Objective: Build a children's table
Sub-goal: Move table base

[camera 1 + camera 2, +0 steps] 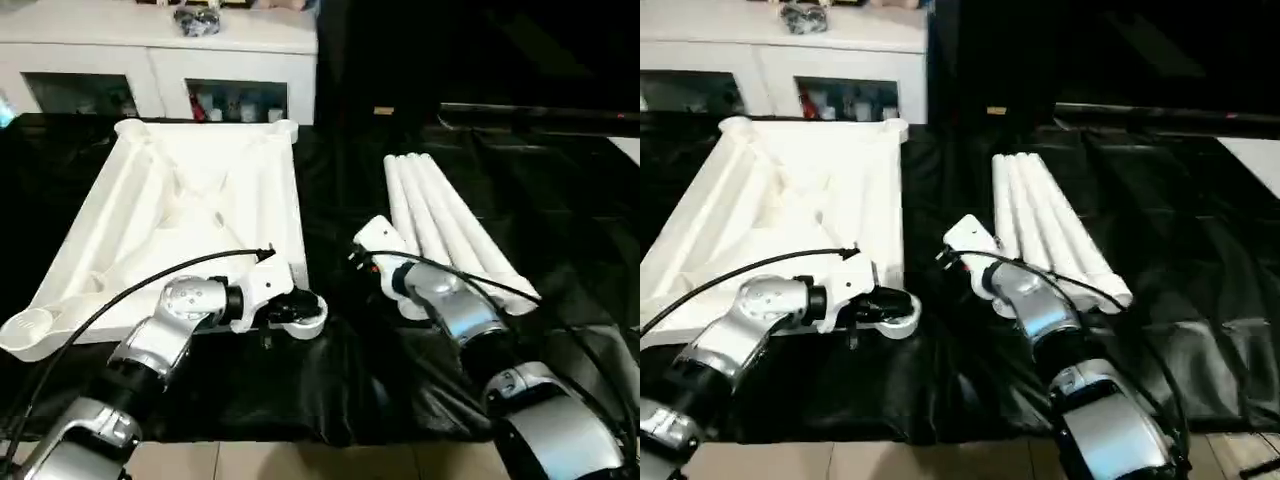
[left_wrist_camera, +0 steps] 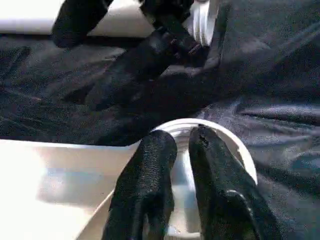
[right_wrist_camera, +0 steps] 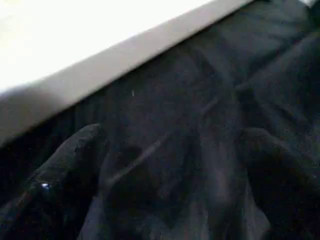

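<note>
Black sheet (image 1: 330, 380) spread under tabletop (image 1: 180, 200); white cabinet (image 1: 150, 60) seen behind. Left gripper (image 2: 182, 150) slightly parted over corner socket (image 2: 240, 155); right gripper (image 3: 170, 165) wide open.

A wrinkled black sheet (image 1: 300, 390) covers the table. Behind it stands a white cabinet (image 1: 160, 45) with glass doors, small colourful items visible inside, and a dark bundle (image 1: 196, 20) lying on its top.
</note>
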Controlling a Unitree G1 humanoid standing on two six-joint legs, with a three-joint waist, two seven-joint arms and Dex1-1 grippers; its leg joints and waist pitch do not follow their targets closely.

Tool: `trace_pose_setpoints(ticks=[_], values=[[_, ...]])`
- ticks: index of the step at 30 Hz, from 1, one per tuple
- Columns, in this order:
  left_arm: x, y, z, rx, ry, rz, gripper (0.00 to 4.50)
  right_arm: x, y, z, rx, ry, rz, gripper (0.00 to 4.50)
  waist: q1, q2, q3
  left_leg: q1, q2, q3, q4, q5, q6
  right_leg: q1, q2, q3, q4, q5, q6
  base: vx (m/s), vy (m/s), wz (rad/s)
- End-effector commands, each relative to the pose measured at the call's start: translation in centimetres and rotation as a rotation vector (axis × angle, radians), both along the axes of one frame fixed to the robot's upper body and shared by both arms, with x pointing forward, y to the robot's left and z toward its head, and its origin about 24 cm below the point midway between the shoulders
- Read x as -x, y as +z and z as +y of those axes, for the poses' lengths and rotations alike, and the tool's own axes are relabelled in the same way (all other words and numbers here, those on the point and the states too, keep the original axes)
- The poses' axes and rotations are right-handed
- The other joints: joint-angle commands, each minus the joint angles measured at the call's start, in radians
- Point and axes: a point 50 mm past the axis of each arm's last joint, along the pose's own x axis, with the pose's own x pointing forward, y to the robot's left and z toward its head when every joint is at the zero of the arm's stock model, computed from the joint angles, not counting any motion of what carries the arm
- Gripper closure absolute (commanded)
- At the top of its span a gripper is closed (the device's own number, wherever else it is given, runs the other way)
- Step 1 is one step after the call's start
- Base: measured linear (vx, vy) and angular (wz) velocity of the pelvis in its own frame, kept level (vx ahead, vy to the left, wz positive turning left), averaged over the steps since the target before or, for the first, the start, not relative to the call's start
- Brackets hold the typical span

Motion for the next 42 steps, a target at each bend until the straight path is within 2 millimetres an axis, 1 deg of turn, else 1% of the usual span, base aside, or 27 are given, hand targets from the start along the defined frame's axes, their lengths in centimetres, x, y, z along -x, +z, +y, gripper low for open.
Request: trace_pose_setpoints(ticks=[1, 3, 7, 8, 10, 11, 12, 13, 14, 15, 16, 18, 19, 21, 22, 23, 25, 26, 27, 28, 29, 31, 33, 34, 36, 37, 42], values=[[1.0, -2.8, 0.5, -0.029, 0.042, 0.110, 3.23, -0.1, 0.8, -0.5, -0.031, 0.006, -0.011, 0.00, 0.006, 0.009, -0.061, -0.008, 0.050, -0.011, -0.077, -0.054, 0.041, 0.050, -0.078, 0.047, -0.068, 0.023, -0.275, 0.000, 0.000, 0.00], [0.6, -2.4, 0.0, 0.089, 0.059, 0.131, 3.05, 0.0, 1.8, -1.3, -0.063, 0.029, -0.020, 0.00, 0.019, 0.009, -0.059, -0.005, 0.049, -0.008, -0.077, -0.033, 0.065, 0.054, -0.076, 0.046, -0.066, 0.075, -0.287, 0.000, 0.000, 0.00], [0.7, -2.4, -0.7, 0.142, 0.053, 0.163, 2.75, 0.1, 2.7, -2.1, -0.071, 0.062, -0.030, 0.00, 0.024, 0.008, -0.056, -0.005, 0.054, -0.010, -0.082, -0.078, 0.050, 0.053, -0.080, 0.045, -0.072, 0.012, -0.285, 0.000, 0.000, 0.00], [0.7, -2.4, -0.8, 0.146, 0.054, 0.163, 2.51, 0.2, 2.8, -2.1, -0.072, 0.069, -0.033, 0.00, 0.025, 0.007, -0.055, -0.004, 0.055, -0.009, -0.082, -0.085, 0.048, 0.054, -0.081, 0.046, -0.075, -0.001, -0.281, 0.000, 0.000, 0.00], [1.3, 0.7, 0.9, 0.189, 0.032, 0.122, 2.47, 0.3, 3.2, -2.4, -0.074, 0.081, -0.038, 0.00, 0.025, 0.006, -0.056, -0.008, 0.061, -0.014, -0.084, -0.085, 0.039, 0.056, -0.088, 0.047, -0.070, -0.012, -0.279, 0.000, 0.000, 0.00], [1.3, 0.7, 0.9, 0.189, 0.032, 0.122, 2.41, 0.3, 3.2, -2.4, -0.074, 0.081, -0.038, 0.00, 0.020, 0.009, -0.057, -0.016, 0.061, -0.017, -0.086, -0.067, 0.034, 0.060, -0.088, 0.045, -0.065, 0.003, -0.280, 0.000, 0.000, 0.00], [2.1, 3.9, 2.7, 0.207, 0.036, 0.095, 2.13, 0.3, 3.3, -2.5, -0.076, 0.083, -0.042, 0.00, 0.018, 0.012, -0.061, -0.007, 0.064, -0.011, -0.080, -0.069, 0.023, 0.055, -0.087, 0.046, -0.058, 0.021, -0.289, 0.000, 0.000, 0.00], [2.9, 6.4, 3.9, 0.201, 0.027, 0.078, 2.04, 0.3, 3.5, -2.5, -0.079, 0.083, -0.045, 0.00, 0.016, 0.011, -0.061, -0.017, 0.066, -0.018, -0.084, -0.054, 0.021, 0.064, -0.094, 0.048, -0.052, 0.040, -0.296, 0.000, 0.000, 0.00], [3.3, 7.7, 4.5, 0.186, 0.018, 0.065, 2.02, 0.4, 3.6, -2.6, -0.083, 0.084, -0.045, 0.00, 0.011, 0.017, -0.060, -0.014, 0.058, -0.010, -0.080, -0.047, 0.029, 0.052, -0.076, 0.044, -0.059, 0.037, -0.292, 0.000, 0.000, 0.00], [3.5, 8.9, 4.7, 0.160, 0.004, 0.051, 2.02, 0.5, 3.8, -2.6, -0.089, 0.088, -0.046, 0.00, 0.010, 0.020, -0.060, -0.005, 0.052, -0.003, -0.075, -0.027, 0.035, 0.044, -0.067, 0.045, -0.060, 0.071, -0.300, 0.000, 0.000, 0.00], [3.5, 8.9, 4.7, 0.158, 0.003, 0.050, 1.86, 0.5, 3.9, -2.6, -0.090, 0.089, -0.046, 0.00, 0.012, 0.017, -0.054, -0.007, 0.050, 0.000, -0.076, -0.003, 0.042, 0.044, -0.058, 0.042, -0.059, 0.117, -0.311, 0.000, 0.000, 0.00], [3.3, 9.2, 4.1, 0.157, 0.007, 0.042, 1.70, 0.7, 4.0, -2.7, -0.100, 0.094, -0.048, 0.00, 0.027, 0.017, -0.048, -0.002, 0.054, 0.003, -0.078, -0.029, 0.037, 0.042, -0.061, 0.043, -0.062, 0.071, -0.304, 0.000, 0.000, 0.00], [3.1, 9.4, 3.6, 0.166, 0.037, 0.030, 1.56, 0.8, 4.1, -2.8, -0.108, 0.089, -0.059, 0.00, 0.027, 0.017, -0.048, -0.002, 0.054, 0.003, -0.078, -0.029, 0.037, 0.042, -0.061, 0.043, -0.062, 0.071, -0.304, 0.000, 0.000, 0.00], [2.8, 9.6, 2.8, 0.176, 0.070, 0.015, 1.50, 0.9, 4.4, -3.1, -0.127, 0.079, -0.065, 0.00, 0.038, 0.032, -0.052, -0.007, 0.053, 0.001, -0.077, -0.018, 0.017, 0.051, -0.066, 0.044, -0.057, 0.063, -0.290, 0.000, 0.000, 0.00], [2.8, 9.8, 2.4, 0.178, 0.091, 0.006, 1.44, 0.9, 4.6, -3.2, -0.138, 0.076, -0.063, 0.00, 0.037, 0.032, -0.053, -0.010, 0.051, 0.000, -0.076, -0.008, 0.012, 0.052, -0.064, 0.043, -0.056, 0.079, -0.284, 0.000, 0.000, 0.00], [3.1, 10.1, 2.2, 0.175, 0.109, 0.011, 1.44, 0.9, 4.7, -3.2, -0.145, 0.074, -0.059, 0.00, 0.035, 0.031, -0.054, -0.012, 0.050, 0.000, -0.076, -0.006, 0.010, 0.055, -0.062, 0.043, -0.056, 0.089, -0.281, 0.000, 0.000, 0.00], [3.5, 10.4, 2.1, 0.180, 0.128, 0.005, 1.11, 1.1, 4.8, -3.2, -0.161, 0.077, -0.051, 0.00, 0.035, 0.027, -0.054, -0.017, 0.048, -0.003, -0.074, -0.001, 0.009, 0.060, -0.062, 0.043, -0.056, 0.105, -0.277, 0.000, 0.000, 0.00], [3.6, 10.5, 2.3, 0.159, 0.154, -0.006, 1.11, 1.2, 5.0, -3.0, -0.191, 0.085, -0.036, 0.00, 0.034, 0.018, -0.054, -0.021, 0.046, -0.003, -0.073, -0.003, 0.013, 0.065, -0.062, 0.045, -0.058, 0.089, -0.271, 0.000, 0.000, 0.00], [3.5, 10.4, 2.5, 0.141, 0.167, -0.014, 1.05, 1.3, 5.2, -2.8, -0.208, 0.090, -0.028, 0.00, 0.032, 0.017, -0.053, -0.023, 0.047, -0.003, -0.074, -0.001, 0.015, 0.064, -0.062, 0.045, -0.059, 0.076, -0.267, 0.000, 0.000, 0.00], [3.7, 9.9, 2.8, 0.097, 0.171, -0.004, 0.79, 1.3, 5.3, -2.7, -0.223, 0.092, -0.026, 0.00, 0.027, 0.005, -0.052, -0.023, 0.046, -0.001, -0.073, -0.005, 0.017, 0.061, -0.059, 0.044, -0.064, 0.038, -0.255, 0.000, 0.000, 0.00], [3.8, 9.3, 3.2, 0.050, 0.173, -0.004, 0.79, 1.3, 5.4, -2.5, -0.233, 0.096, -0.023, 0.00, 0.022, 0.001, -0.051, -0.026, 0.046, -0.002, -0.073, -0.006, 0.022, 0.062, -0.059, 0.045, -0.065, 0.007, -0.241, 0.000, 0.000, 0.00], [4.0, 8.7, 3.6, -0.015, 0.167, -0.010, 0.63, 1.3, 5.4, -2.2, -0.236, 0.103, -0.027, 0.00, 0.020, 0.009, -0.050, -0.021, 0.048, -0.002, -0.073, -0.018, 0.012, 0.055, -0.061, 0.046, -0.069, -0.049, -0.224, 0.000, 0.000, 0.00], [4.0, 8.5, 3.7, -0.035, 0.166, -0.017, 0.51, 1.3, 5.5, -2.1, -0.236, 0.107, -0.031, 0.00, 0.019, 0.009, -0.047, -0.019, 0.049, -0.002, -0.075, -0.035, 0.009, 0.049, -0.060, 0.045, -0.073, -0.082, -0.219, 0.000, 0.000, 0.00], [4.0, 8.2, 3.7, -0.037, 0.183, 0.001, 0.26, 1.2, 5.3, -2.1, -0.223, 0.101, -0.032, 0.00, 0.020, 0.009, -0.048, -0.014, 0.049, 0.000, -0.074, -0.038, 0.003, 0.046, -0.058, 0.045, -0.072, -0.084, -0.220, 0.000, 0.000, 0.00], [4.2, 7.8, 3.8, -0.026, 0.194, 0.068, 0.21, 0.9, 5.1, -2.2, -0.203, 0.086, -0.026, 0.00, 0.022, 0.012, -0.049, -0.015, 0.048, 0.000, -0.075, -0.023, -0.002, 0.047, -0.058, 0.044, -0.067, -0.052, -0.231, 0.000, 0.000, 0.00], [4.4, 7.8, 4.0, -0.042, 0.187, 0.080, 0.12, 0.8, 5.1, -2.1, -0.196, 0.086, -0.020, 0.00, 0.025, 0.018, -0.050, -0.013, 0.047, -0.001, -0.075, -0.018, -0.005, 0.045, -0.058, 0.043, -0.064, -0.032, -0.238, 0.000, 0.000, 0.00], [4.3, 7.0, 5.1, -0.117, 0.180, 0.088, 0.05, 0.6, 4.6, -2.1, -0.170, 0.085, -0.002, 0.00, 0.027, 0.014, -0.052, -0.019, 0.043, -0.002, -0.072, 0.007, 0.003, 0.053, -0.058, 0.043, -0.060, 0.019, -0.242, 0.000, 0.000, 0.00]])
